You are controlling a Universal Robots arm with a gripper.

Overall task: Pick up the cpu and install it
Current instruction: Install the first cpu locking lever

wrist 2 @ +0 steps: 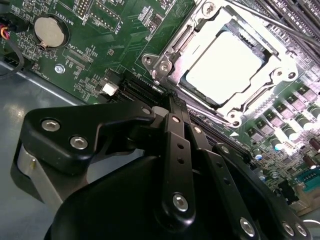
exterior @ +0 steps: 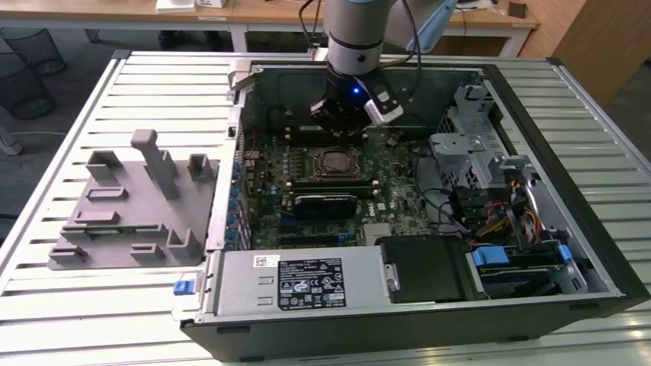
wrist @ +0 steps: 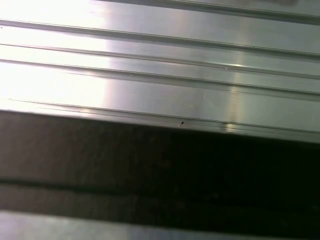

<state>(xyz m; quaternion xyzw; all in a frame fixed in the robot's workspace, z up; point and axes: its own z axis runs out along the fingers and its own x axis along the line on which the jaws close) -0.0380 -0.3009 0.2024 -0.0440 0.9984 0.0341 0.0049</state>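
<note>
Clearly, the cpu (wrist 2: 225, 67) is seen in the second wrist view as a pale square lying flat inside the metal socket frame (wrist 2: 172, 47) on the green motherboard (wrist 2: 120, 30); its surface is washed out by glare, so no detail can be made out. In the exterior view the socket (exterior: 335, 162) is found near the board's centre, at about six o'clock from the gripper (exterior: 339, 126), which hangs above it inside the open computer case (exterior: 569, 229). The gripper, with its black linkage (wrist 2: 175, 165), is closed; nothing is seen held. A grey fixture block (exterior: 133, 206) rests on the slatted table (exterior: 102, 305), at nine o'clock from the case.
</note>
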